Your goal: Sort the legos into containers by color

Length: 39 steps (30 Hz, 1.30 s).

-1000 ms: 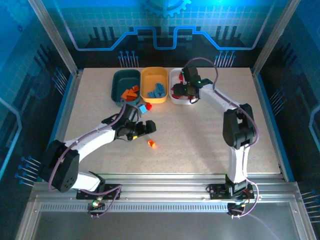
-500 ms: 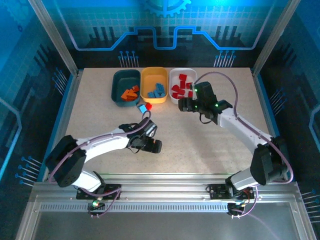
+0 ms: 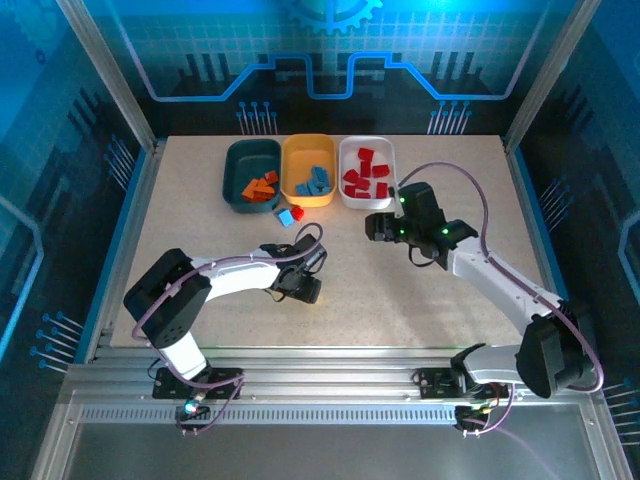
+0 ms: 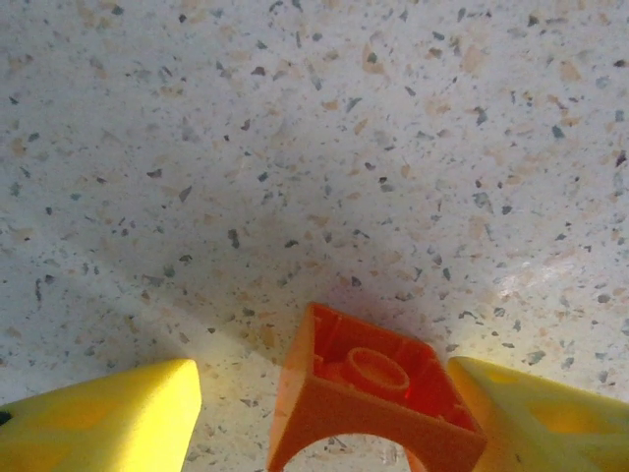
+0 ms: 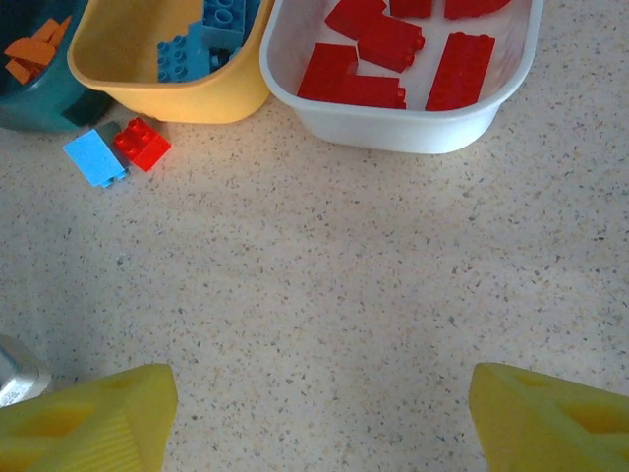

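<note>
Progress looks good on this one. The teal tub (image 3: 248, 160) has the orange pieces (image 3: 260, 186), the yellow tub (image 3: 308, 152) has the blue pieces (image 3: 314, 181), and the white tub (image 5: 393, 123) has the red pieces (image 5: 470, 69). All three sit side by side at the far end of the table (image 3: 430, 300).

I count three stragglers. A loose blue brick (image 5: 95, 157) and a loose red brick (image 5: 141, 144) sit right beside each other just in front of the yellow tub, near where it meets the teal one. The third is an orange brick (image 4: 373, 393), hollow side up, well apart from the tubs.

The left gripper (image 3: 302, 290) is down at the table straddling that orange brick. Its jaws are partway open. One finger (image 4: 511, 413) looks right against the brick's side, while the other finger (image 4: 108, 413) has bare table showing between it and the brick, so I wouldn't call it a grip yet. Being low and straddling makes sense, since both pads need a side before any lift. My guess is squeeze, lift, then over to teal.

The right gripper (image 5: 319, 393) hovers over bare table in front of the white tub, jaws wide and empty. It faces the loose pair, so I'd bet the red one is its next target.
</note>
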{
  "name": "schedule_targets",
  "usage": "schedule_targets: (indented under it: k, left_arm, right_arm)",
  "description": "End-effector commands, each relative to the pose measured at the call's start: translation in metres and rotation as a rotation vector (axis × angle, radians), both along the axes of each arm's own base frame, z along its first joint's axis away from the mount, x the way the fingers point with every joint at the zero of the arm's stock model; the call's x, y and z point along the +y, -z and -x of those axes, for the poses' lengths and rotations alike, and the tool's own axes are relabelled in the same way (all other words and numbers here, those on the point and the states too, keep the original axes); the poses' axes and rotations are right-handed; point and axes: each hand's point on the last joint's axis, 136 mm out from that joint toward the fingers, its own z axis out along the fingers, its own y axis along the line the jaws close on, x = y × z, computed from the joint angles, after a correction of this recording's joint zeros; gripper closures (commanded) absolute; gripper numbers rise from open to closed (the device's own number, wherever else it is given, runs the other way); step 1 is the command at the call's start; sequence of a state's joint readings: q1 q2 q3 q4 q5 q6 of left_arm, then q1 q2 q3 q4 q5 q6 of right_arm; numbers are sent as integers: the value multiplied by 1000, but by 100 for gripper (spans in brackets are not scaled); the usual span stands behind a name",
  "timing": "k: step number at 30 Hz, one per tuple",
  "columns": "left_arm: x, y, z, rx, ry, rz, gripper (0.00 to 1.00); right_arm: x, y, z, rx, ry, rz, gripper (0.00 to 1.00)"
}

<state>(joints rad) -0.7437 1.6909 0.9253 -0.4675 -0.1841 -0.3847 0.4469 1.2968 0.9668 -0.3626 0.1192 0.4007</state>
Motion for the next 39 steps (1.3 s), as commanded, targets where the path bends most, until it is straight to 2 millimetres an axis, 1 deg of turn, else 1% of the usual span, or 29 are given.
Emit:
schedule_targets:
  k: [1,3,7,8,11,14,17,19,21,22,23,25,28,30,31,34,37,39]
  left_arm:
    - [-11,8,-8,-31,9,38,35]
    - [-10,9,-8,-41,4,40,41]
    - [-10,9,-11,-55,8,37,49]
    - [-11,8,-13,-62,9,38,52]
    - [-14,7,-16,-66,15,38,57]
    - [-18,7,-19,-63,16,42,59]
    - [-21,5,-19,-50,3,53,60]
    - [-23,-1,-20,-50,-7,67,60]
    - [-23,-17,-27,-72,-13,67,60]
    - [-22,-26,-34,-83,-19,68,60]
    - [-20,-38,-45,-97,-41,78,60]
    - [-12,-64,-72,-122,-100,123,60]
    - [6,-104,-120,-169,-216,222,61]
    - [27,-125,-152,-203,-302,269,61]
    - [35,-131,-168,-214,-334,287,60]
    - [61,-140,-207,-223,-404,306,60]
    - [83,-139,-238,-229,-456,310,61]
    - [98,-135,-255,-226,-504,333,61]
  right_arm:
    - [1,1,9,7,-12,-10,21]
    - [1,3,9,8,-12,-11,22]
    - [1,11,10,-2,22,-35,23]
    - [-1,22,15,9,34,-27,24]
    - [-5,27,16,-8,61,-5,24]
    - [-13,27,14,-35,88,25,24]
    - [-15,30,14,-39,101,23,24]
    - [-14,32,14,-40,105,14,24]
    - [-16,35,13,-42,118,15,25]
    - [-16,35,13,-45,122,12,25]
    - [-17,36,13,-48,127,12,25]
    - [-19,40,12,-50,140,19,25]
    - [-24,48,9,-55,168,33,25]
    - [-25,55,8,-48,185,39,25]
    - [-25,56,7,-46,188,39,25]
    - [-25,61,5,-33,189,49,25]
    - [-23,62,5,-31,184,50,25]
    - [-23,61,5,-32,184,46,25]
